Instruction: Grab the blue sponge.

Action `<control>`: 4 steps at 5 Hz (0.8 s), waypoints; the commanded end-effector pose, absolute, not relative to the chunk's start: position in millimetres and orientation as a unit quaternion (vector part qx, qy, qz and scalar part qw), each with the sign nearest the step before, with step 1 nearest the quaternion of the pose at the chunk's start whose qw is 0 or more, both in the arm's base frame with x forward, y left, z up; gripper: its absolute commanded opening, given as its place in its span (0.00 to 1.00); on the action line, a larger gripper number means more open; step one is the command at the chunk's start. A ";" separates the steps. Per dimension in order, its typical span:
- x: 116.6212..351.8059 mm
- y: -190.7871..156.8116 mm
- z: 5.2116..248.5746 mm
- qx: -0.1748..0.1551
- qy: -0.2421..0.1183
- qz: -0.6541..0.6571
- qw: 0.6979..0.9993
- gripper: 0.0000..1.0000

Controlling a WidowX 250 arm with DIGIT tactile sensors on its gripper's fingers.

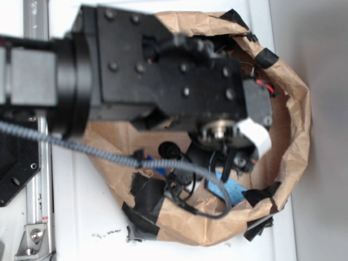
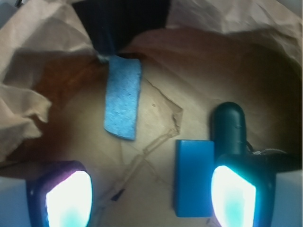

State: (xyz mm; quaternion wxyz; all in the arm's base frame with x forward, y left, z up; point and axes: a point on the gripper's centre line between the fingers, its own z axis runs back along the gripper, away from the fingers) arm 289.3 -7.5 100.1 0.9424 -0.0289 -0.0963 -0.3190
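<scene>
Exterior view: the black arm (image 1: 136,65) comes in from the left and fills most of the frame, head down over a crumpled brown paper bag (image 1: 293,109) patched with black tape (image 1: 147,201). A grey braided cable (image 1: 98,152) loops from the left across the bag mouth. The gripper is buried under the wrist hardware here, so I can't tell its state from this view. Only a corner of the blue sponge (image 1: 234,189) shows, low in the bag near its near-right wall, just past the cable loop. White table (image 1: 81,217) under the bag, metal rail (image 1: 38,190) along the left edge.

Wrist view: looking down into the bag; paper floor (image 2: 189,94) creased. Gripper (image 2: 151,198) spread wide, both fingers at the bottom edge with glowing, overexposed pads (image 2: 68,198), nothing between them. The blue sponge (image 2: 123,97) lies flat on the paper, long axis roughly up-down, left of centre and further in than the fingers, clear of both. Its far end sits at the edge of a black tape patch (image 2: 123,21). A smoother blue block (image 2: 193,177) lies just beside the right finger, touching or nearly touching it. A dark teal case (image 2: 228,125) lies right of the block, partly behind that finger.
</scene>
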 end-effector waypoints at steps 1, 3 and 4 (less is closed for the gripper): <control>314.1 -0.7 95.4 -0.004 -0.101 -0.339 0.935 1.00; 302.6 -48.5 81.3 -0.019 -0.088 -0.379 0.921 1.00; 297.2 -69.7 77.6 -0.017 -0.080 -0.386 0.919 1.00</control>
